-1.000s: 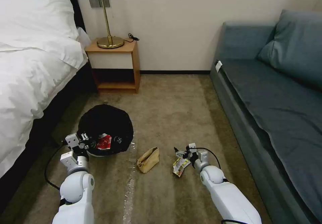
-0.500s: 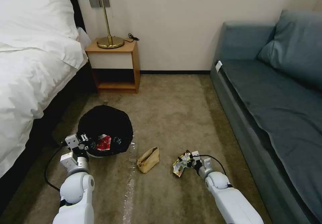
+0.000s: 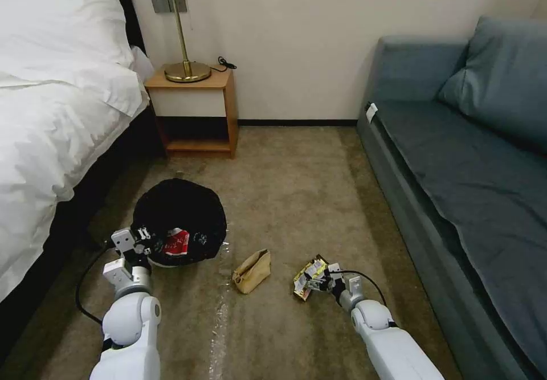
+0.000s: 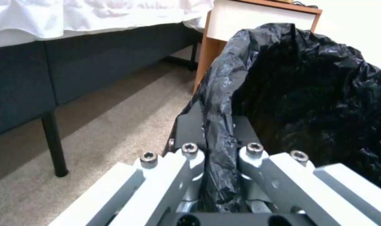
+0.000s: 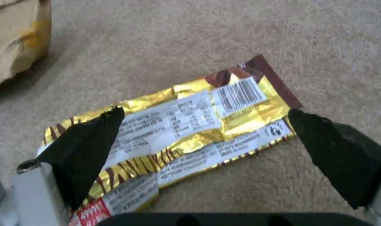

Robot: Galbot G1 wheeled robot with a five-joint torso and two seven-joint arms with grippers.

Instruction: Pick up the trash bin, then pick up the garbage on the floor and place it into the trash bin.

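Bin (image 3: 179,220): round, lined with a black bag (image 4: 307,94), on the carpet (image 3: 296,197) beside the bed (image 3: 51,129) and in front of the nightstand (image 3: 196,109). A red packet (image 3: 176,241) lies inside, near the rim nearest the robot.

Left gripper (image 3: 138,242): at the bin's near-left rim. In the left wrist view its fingers (image 4: 186,125) are pressed together on the bag-covered rim, one outside and one inside the bin.

Wrapper (image 3: 309,274): yellow and black, gold foil with a white printed label and barcode, lying flat on the carpet right of centre, crumpled.

Right gripper (image 3: 317,278): low over the wrapper (image 5: 177,131). In the right wrist view its two black fingers (image 5: 88,147) are spread wide, one over each end of the wrapper; whether the tips touch the wrapper cannot be told.

Paper bag (image 3: 251,271): tan, on the carpet between bin and wrapper, apart from both; its edge shows in the right wrist view (image 5: 17,37).

Clear plastic film (image 3: 219,317): a glossy strip on the carpet, running from near the bin toward the robot, passing just left of the paper bag.

Lamp (image 3: 181,32): brass base, on the nightstand, a black cable beside it.

Sofa (image 3: 467,158): blue-grey, along the right, with a cushion (image 3: 501,78) at its far end.
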